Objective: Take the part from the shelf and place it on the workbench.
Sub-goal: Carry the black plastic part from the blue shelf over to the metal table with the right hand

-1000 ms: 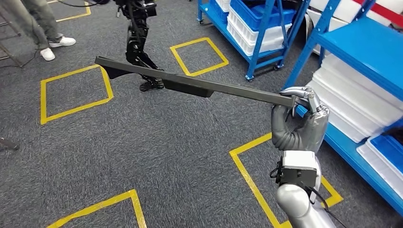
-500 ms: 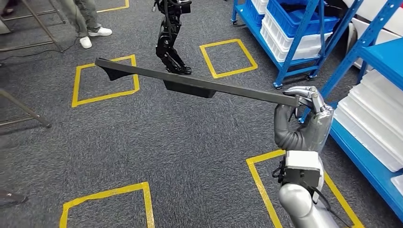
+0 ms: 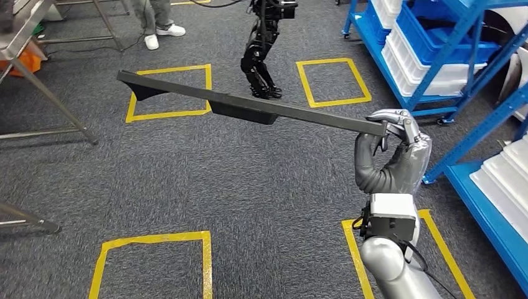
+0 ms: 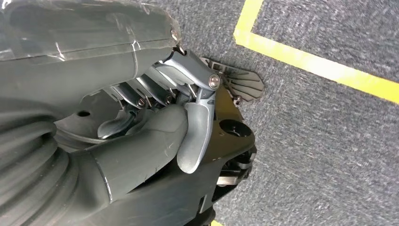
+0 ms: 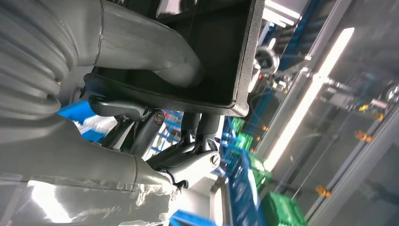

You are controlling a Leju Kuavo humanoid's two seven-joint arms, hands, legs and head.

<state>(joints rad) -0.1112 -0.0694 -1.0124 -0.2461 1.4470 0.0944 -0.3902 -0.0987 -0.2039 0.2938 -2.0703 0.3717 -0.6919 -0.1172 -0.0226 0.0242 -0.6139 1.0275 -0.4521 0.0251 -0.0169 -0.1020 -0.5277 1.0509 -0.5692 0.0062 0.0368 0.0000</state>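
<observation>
The part (image 3: 249,109) is a long, flat black bar with a thicker block under its middle. It hangs level over the carpet in the head view, reaching far to the left. My right hand (image 3: 392,156) pinches its right end between thumb and fingers at chest height. The right wrist view shows the part's hollow black end (image 5: 207,52) lying against the grey thumb (image 5: 146,52). In the left wrist view my left hand (image 4: 155,122) hangs above the floor with its fingers curled in and nothing in them.
Blue shelf racks (image 3: 436,56) with white and blue bins stand at the right. Another black robot's legs (image 3: 261,50) and a person's legs (image 3: 159,25) are ahead. A metal table frame (image 3: 56,93) is at the left. Yellow tape squares (image 3: 168,90) mark the grey carpet.
The whole picture has slid to the right, so the camera has turned left: the near shelf leaves at the right and a metal table enters at the left. The part stays in my right hand.
</observation>
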